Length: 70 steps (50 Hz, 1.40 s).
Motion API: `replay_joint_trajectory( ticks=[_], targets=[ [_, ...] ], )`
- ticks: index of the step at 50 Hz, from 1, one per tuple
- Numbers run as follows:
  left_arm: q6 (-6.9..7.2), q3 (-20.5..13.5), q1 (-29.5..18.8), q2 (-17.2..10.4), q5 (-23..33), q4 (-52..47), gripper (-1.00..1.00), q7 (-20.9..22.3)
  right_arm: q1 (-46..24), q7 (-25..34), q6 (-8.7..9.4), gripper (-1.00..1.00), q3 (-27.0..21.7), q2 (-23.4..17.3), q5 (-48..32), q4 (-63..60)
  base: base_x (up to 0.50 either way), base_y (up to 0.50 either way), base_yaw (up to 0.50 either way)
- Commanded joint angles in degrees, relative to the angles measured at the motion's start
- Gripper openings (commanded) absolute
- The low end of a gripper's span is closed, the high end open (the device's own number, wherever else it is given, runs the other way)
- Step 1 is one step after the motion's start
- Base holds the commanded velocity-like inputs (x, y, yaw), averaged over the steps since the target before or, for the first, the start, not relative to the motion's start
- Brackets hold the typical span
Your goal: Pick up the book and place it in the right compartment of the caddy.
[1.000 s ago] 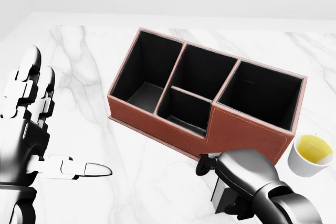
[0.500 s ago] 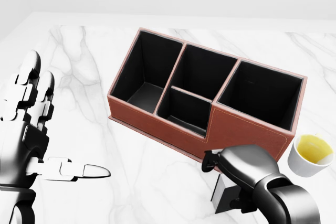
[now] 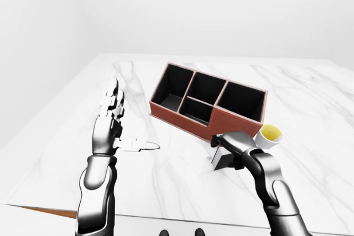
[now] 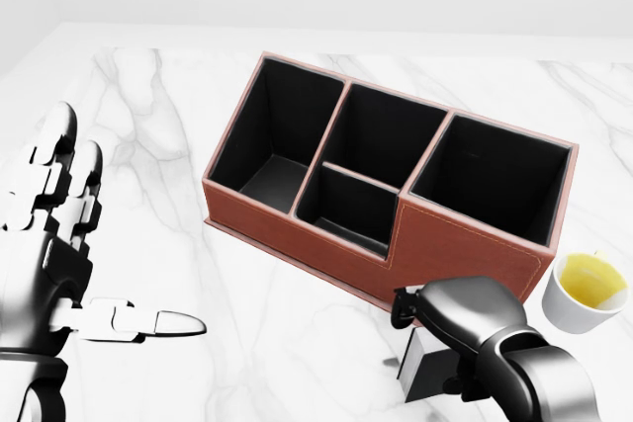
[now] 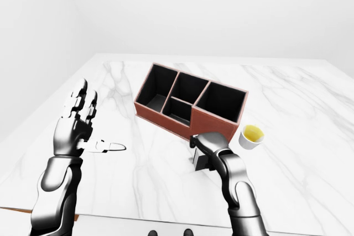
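Resting over a small dark book at the bottom of the head view, right hand with fingers curled down onto the book's top edge; whether clamped on it or only touching, cannot tell. Book upright on the white marble table, just beside the near wall of the brown caddy, below its right compartment. Compartments dark inside, nothing visible in them. Near the caddy's right end, just apart from it, a white cup of yellow liquid. Held up at the left of the head view, left hand: fingers close together and pointing upward, thumb stretched out toward the right, gripping nothing, well apart from the caddy.
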<state>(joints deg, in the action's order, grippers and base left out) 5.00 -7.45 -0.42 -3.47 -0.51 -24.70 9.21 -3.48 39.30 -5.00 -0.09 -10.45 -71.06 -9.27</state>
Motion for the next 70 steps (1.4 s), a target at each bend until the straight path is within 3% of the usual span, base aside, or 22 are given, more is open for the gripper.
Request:
replay_joint_trajectory(
  ticks=[1,50,51,53,54,55,56,70],
  targets=[
    [0.0,-0.3,0.0,-0.1,-0.4,0.4,1.0,-0.1,-0.7,-1.9,0.0,0.13,0.3,0.1,-2.0,2.5,0.0,0.0,0.0],
    [0.0,-1.4,1.1,-0.1,-1.4,0.5,1.0,0.4,0.5,-4.9,0.0,0.13,0.7,-0.2,-6.6,6.1,0.0,0.0,0.0],
    [0.0,-1.4,1.1,-0.1,-1.4,0.6,1.0,0.4,0.5,-5.1,0.0,0.11,0.7,-0.1,-6.6,6.4,0.0,0.0,0.0],
    [0.0,-1.3,1.3,-0.1,-1.3,0.6,1.0,0.5,0.5,-5.3,0.0,-0.19,0.9,-0.1,-6.6,6.8,0.0,0.0,0.0],
    [0.0,-1.3,1.2,-0.1,-1.3,0.7,1.0,0.4,0.5,-5.8,0.0,-0.51,1.0,-0.2,-6.7,7.0,0.0,0.0,0.0],
    [0.0,-1.3,1.2,-0.1,-1.3,0.7,1.0,0.4,0.5,-6.7,0.0,-0.6,1.0,-0.1,-6.6,7.1,0.0,0.0,0.0],
    [0.0,-1.2,1.2,-0.3,-0.8,0.8,1.0,0.5,0.5,-6.1,0.0,-1.0,1.0,-0.1,-6.6,7.0,0.0,0.0,0.0],
    [0.0,-2.2,0.7,-0.6,-1.2,0.1,1.0,0.7,-0.4,-8.3,0.0,-1.0,1.7,1.6,-2.5,3.5,0.0,0.0,0.0]
  ],
)
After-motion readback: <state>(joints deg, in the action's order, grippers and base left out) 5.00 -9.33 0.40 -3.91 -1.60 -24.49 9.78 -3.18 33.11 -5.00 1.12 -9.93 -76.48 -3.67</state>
